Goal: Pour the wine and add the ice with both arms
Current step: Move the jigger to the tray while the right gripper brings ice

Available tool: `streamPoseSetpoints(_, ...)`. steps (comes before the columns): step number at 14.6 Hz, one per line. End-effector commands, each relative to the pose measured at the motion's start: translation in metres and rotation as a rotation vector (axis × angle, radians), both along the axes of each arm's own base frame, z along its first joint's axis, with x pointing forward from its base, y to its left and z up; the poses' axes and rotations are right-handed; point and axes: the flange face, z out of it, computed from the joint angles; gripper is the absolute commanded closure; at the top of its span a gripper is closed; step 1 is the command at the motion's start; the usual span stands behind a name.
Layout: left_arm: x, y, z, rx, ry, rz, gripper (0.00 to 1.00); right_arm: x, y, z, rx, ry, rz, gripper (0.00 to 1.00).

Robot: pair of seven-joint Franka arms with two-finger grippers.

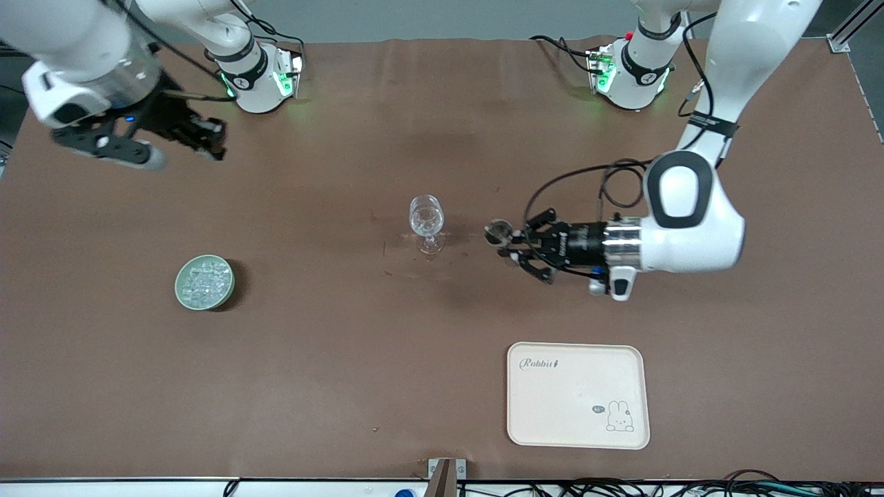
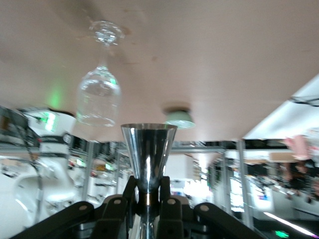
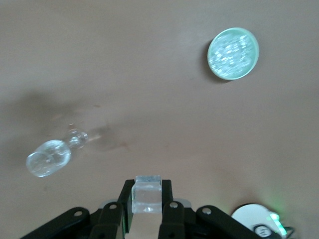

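The jigger (image 2: 148, 154) is sitting clenched in the left gripper's (image 1: 509, 243) jaws, held up beside the wine glass (image 1: 427, 222), which is standing mid-tabletop (image 1: 345, 386). The right gripper (image 3: 147, 206) is gripping one ice cube (image 3: 147, 194) high over the tabletop toward the right arm's end. The bowl (image 1: 204, 282) (full of ice) is resting there too, nearer the camera. A tray (image 1: 579, 395) is lying nearest.
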Motion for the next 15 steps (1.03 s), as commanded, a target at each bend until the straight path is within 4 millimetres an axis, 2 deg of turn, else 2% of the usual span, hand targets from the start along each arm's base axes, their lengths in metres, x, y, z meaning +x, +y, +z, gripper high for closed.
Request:
streamPoseSetpoints(1, 0.033, 0.032, 0.000, -0.064, -0.006, 0.046, 0.98, -0.011, 0.057, -0.010, 0.014, -0.010, -0.050, 0.98)
streamPoseSetpoints(4, 0.074, 0.073, -0.021, -0.104, 0.044, 0.166, 0.98, -0.027, 0.133, -0.039, 0.006, -0.022, -0.103, 0.98)
streamPoseSetpoints(6, 0.093, 0.090, -0.034, -0.126, 0.050, 0.198, 0.98, -0.032, 0.163, -0.058, 0.006, -0.024, -0.103, 0.98)
streamPoseSetpoints(9, 0.115, 0.117, -0.054, -0.163, 0.049, 0.285, 0.98, -0.037, 0.210, -0.096, 0.002, -0.029, -0.104, 0.98)
streamPoseSetpoints(10, 0.121, 0.129, -0.065, -0.161, 0.044, 0.305, 0.98, -0.036, 0.222, -0.111, 0.001, -0.031, -0.098, 0.98)
streamPoseSetpoints(14, 0.135, 0.140, -0.124, -0.181, 0.021, 0.347, 0.98, -0.029, 0.246, -0.153, -0.007, -0.037, -0.078, 0.98)
streamPoseSetpoints(15, 0.138, 0.150, -0.137, -0.175, 0.011, 0.381, 0.98, -0.029, 0.254, -0.164, -0.010, -0.048, -0.067, 0.98)
